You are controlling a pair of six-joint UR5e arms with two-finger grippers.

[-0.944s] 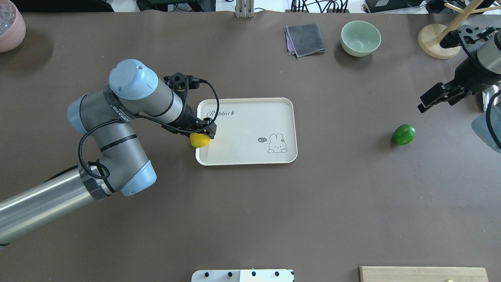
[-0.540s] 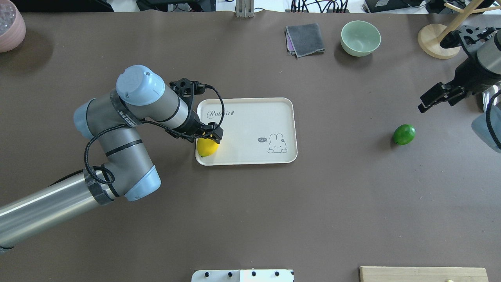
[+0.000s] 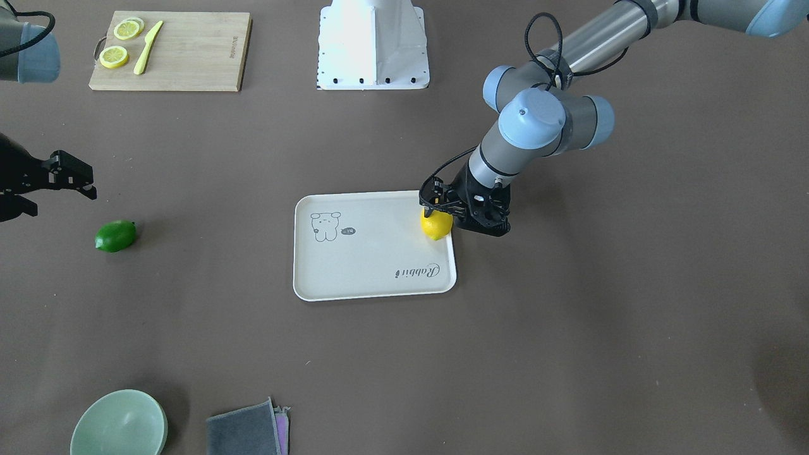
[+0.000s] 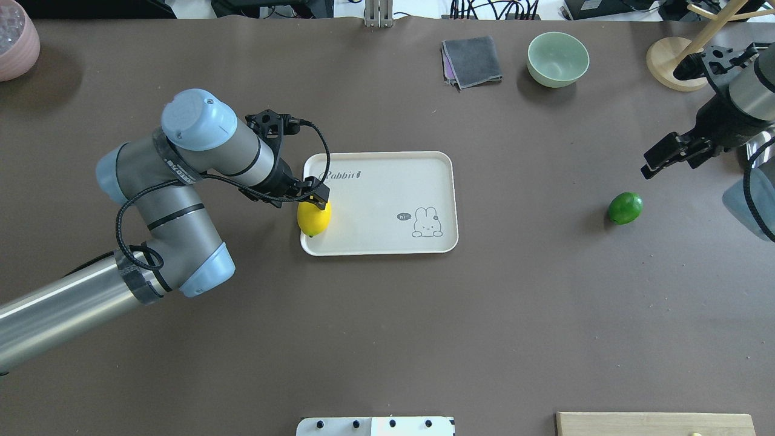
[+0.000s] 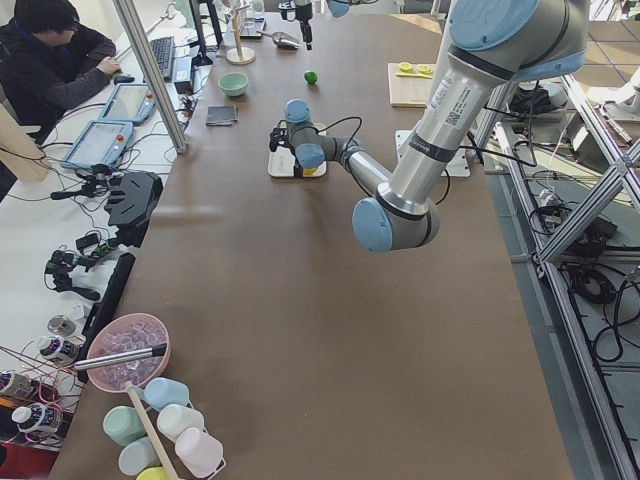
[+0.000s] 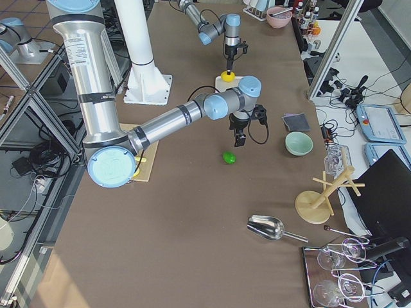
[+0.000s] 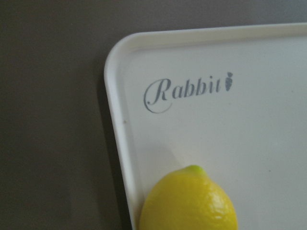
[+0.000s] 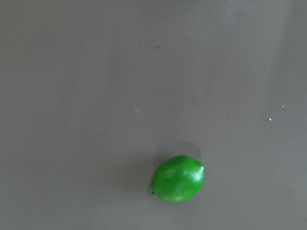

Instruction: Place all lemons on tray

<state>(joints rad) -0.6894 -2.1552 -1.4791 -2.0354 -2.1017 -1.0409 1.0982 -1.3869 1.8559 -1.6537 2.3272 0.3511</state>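
Overhead cam sits high on the near side, looks fwd & down on the whole table [image 4: 387,333]; front cam faces back from the far side, steep, so left/right flip; both share the tray [image 4: 387,188] w/ the yellow lemon [image 4: 314,219] & the green lemon [image 4: 625,208]. Side cams look along the table from its left & right ends, high & far off; left wrist cam is close over the tray's corner; right wrist cam looks straight down at the green lemon, close.
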